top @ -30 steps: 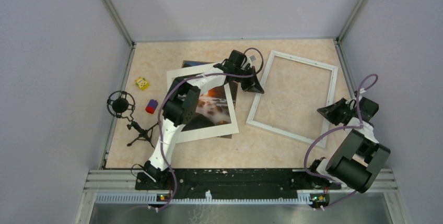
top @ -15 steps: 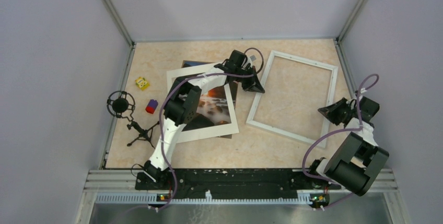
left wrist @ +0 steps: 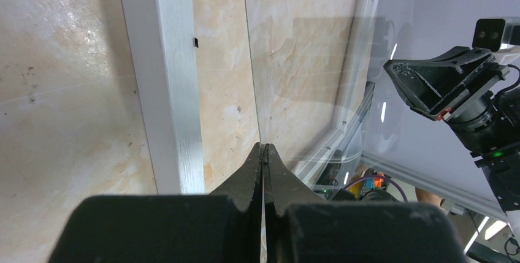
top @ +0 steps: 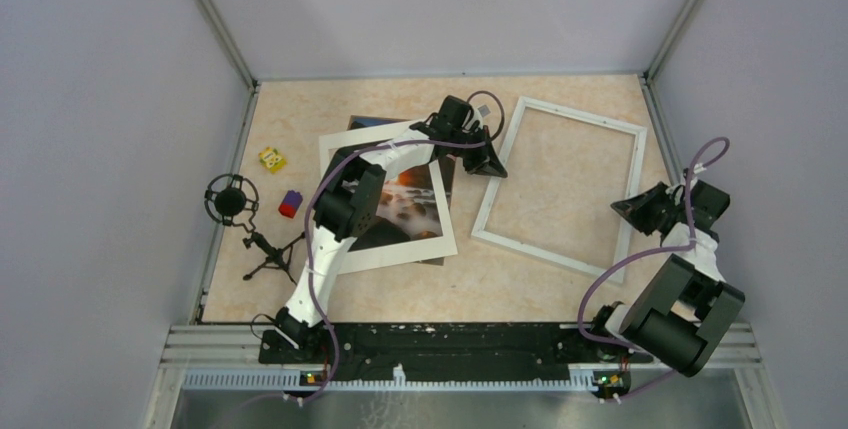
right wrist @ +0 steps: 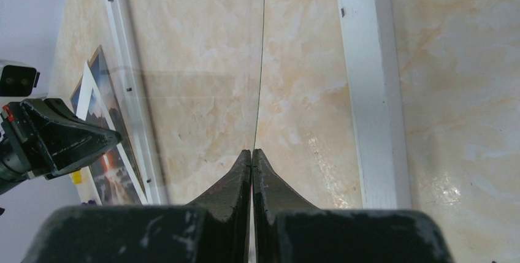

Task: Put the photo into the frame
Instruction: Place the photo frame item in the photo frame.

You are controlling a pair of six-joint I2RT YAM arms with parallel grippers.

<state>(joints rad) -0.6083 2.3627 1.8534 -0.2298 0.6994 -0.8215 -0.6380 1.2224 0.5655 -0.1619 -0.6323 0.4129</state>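
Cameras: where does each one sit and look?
Top external: above, behind the robot, looking down on table, frame, left arm, right arm.
Left wrist: on the left arm, past the left gripper, facing the right gripper.
Right wrist: on the right arm, past the right gripper, facing the photo.
Shared: each wrist view shows a clear sheet pinched in its own gripper.

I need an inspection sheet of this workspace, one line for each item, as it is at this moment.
Surface: beige marbled table, no spill seen.
Job's things: the frame lies flat on the right, nothing in it; the photo lies on the left under a white mat.
Clutter: yellow block, purple-red block, black tripod stand near the left edge.
Grippers: left claw and right claw each shut on an edge of a clear pane, held over the frame.
Cables: purple cables loop along both arms.
Surroundings: plain grey walls; nothing else seen.
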